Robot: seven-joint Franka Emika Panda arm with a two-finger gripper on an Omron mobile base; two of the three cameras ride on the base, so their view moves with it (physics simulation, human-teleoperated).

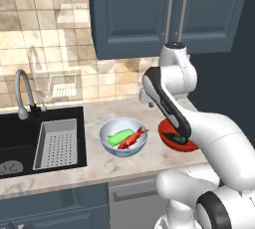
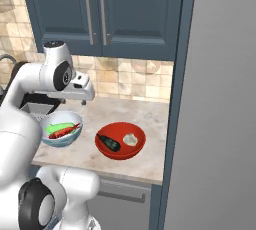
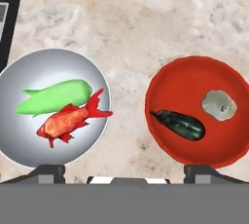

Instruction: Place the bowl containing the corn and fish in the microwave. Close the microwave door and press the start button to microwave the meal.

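Note:
The pale white bowl (image 1: 110, 127) (image 2: 73, 118) (image 3: 34, 69) stands on the counter beside the sink, holding the green corn (image 1: 117, 136) (image 3: 53, 97) and the red-orange fish (image 1: 133, 139) (image 3: 70, 121). My gripper (image 3: 124, 173) (image 2: 82, 101) hangs above the counter between this bowl and a red one, looking straight down. Its jaws stand wide open with nothing between them, each fingertip (image 3: 47, 171) near one bowl's edge. The microwave and its door are out of view.
A red bowl (image 1: 169, 143) (image 2: 112, 128) (image 3: 194, 69) with a dark eggplant (image 3: 179, 124) and a pale lump (image 3: 219, 104) sits right of the white one. The black sink (image 1: 30, 138) with a faucet (image 1: 22, 96) lies left. Blue cabinets (image 2: 100, 9) hang overhead; a tall grey panel (image 2: 220, 99) bounds the right.

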